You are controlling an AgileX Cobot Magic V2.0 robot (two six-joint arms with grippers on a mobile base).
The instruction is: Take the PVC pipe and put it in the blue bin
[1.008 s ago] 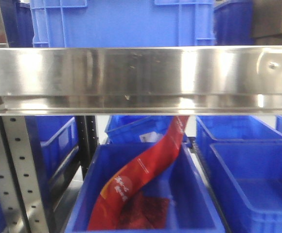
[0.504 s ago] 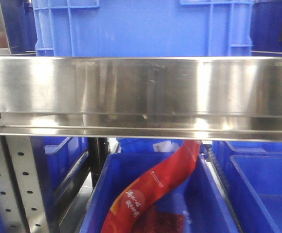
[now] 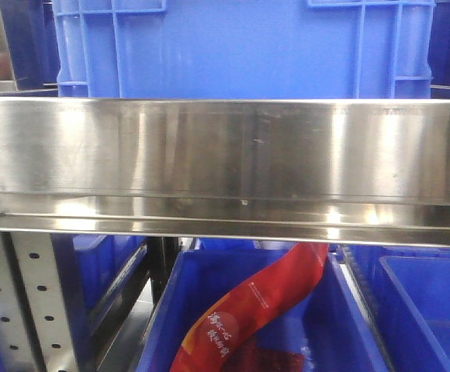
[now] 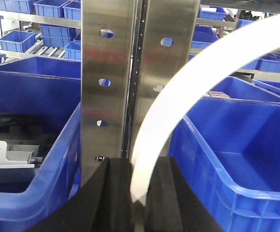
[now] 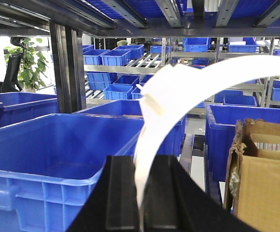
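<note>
The front view is showing one steel shelf rail (image 3: 225, 167) carrying one blue crate (image 3: 240, 46), and beneath it at least three blue bins (image 3: 341, 325) — one of them holding one red bag (image 3: 248, 306). The left wrist view is showing one white gripper part (image 4: 150, 150), two steel posts (image 4: 108, 58) side by side and two more blue bins up close. The right wrist view is showing one white gripper part too, one cardboard box (image 5: 263, 174), one potted plant (image 5: 31, 65) — and background bins too many for counting.
</note>
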